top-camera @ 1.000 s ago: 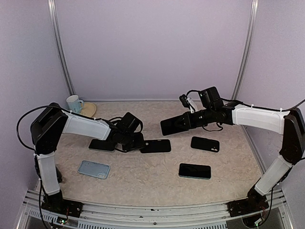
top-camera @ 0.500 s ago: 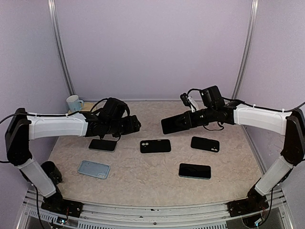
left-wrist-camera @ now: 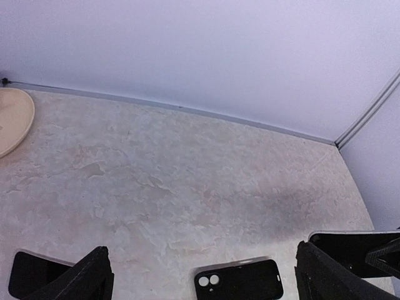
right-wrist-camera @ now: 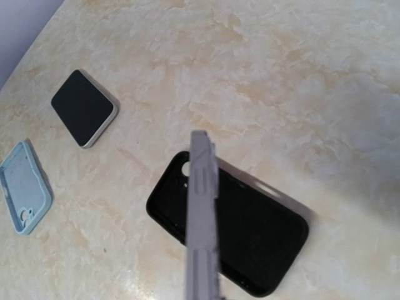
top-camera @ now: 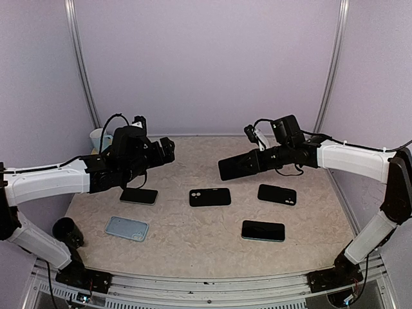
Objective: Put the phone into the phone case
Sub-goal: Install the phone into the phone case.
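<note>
The phone [top-camera: 239, 167], clenched in the right tool [top-camera: 262, 159], hangs above and right of the black case [top-camera: 210, 197], whose long axis runs left-right on the tabletop [top-camera: 193, 241]; the left tool [top-camera: 168, 149] gapes empty.

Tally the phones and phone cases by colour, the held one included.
Black: 4 (held phone in the right claw, left phone, centre case, right slab)
Black with teal rim: 1 (near phone)
Light blue: 1 (blue case)
Total: 6
</note>
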You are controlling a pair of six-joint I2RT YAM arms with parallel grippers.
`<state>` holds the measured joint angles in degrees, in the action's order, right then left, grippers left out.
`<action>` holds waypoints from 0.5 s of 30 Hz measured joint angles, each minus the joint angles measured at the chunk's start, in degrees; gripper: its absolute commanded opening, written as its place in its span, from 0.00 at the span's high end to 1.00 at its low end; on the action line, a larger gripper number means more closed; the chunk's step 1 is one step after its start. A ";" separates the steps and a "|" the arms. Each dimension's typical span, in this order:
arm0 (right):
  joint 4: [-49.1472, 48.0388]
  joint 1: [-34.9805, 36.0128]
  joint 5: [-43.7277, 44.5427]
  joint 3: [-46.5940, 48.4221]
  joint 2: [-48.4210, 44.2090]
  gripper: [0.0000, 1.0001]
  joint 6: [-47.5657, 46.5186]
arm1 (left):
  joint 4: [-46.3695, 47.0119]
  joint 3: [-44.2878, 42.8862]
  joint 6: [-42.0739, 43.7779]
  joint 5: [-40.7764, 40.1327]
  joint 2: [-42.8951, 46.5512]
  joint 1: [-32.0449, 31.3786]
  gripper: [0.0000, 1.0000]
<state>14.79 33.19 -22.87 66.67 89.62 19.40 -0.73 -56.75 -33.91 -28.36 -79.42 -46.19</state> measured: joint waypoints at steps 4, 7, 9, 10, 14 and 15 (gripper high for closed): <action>0.00 0.00 0.00 0.00 -0.07 1.00 0.02 | 2.12 4.02 -0.70 -4.50 3.91 0.74 0.01; 0.00 0.00 -0.13 0.00 -0.07 1.00 0.28 | 4.33 7.52 -2.43 -4.46 6.56 3.52 0.01; 0.00 0.00 -0.48 0.00 -0.07 1.00 0.74 | 5.66 9.05 -3.06 -3.52 7.23 5.31 0.01; 0.00 0.00 -0.55 0.00 -0.07 1.00 0.87 | 6.40 9.66 -3.06 -3.15 7.28 5.92 0.01; 0.02 0.00 -1.03 0.02 -0.07 1.00 2.51 | 8.81 10.25 -2.40 -0.33 5.77 5.25 0.01; 0.09 0.00 -0.90 0.09 0.04 1.00 3.15 | 9.33 10.25 -2.25 0.42 4.98 5.09 0.01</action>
<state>14.87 33.19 -23.77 66.76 89.67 22.55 8.60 -46.50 -36.16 -27.94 -74.43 -41.10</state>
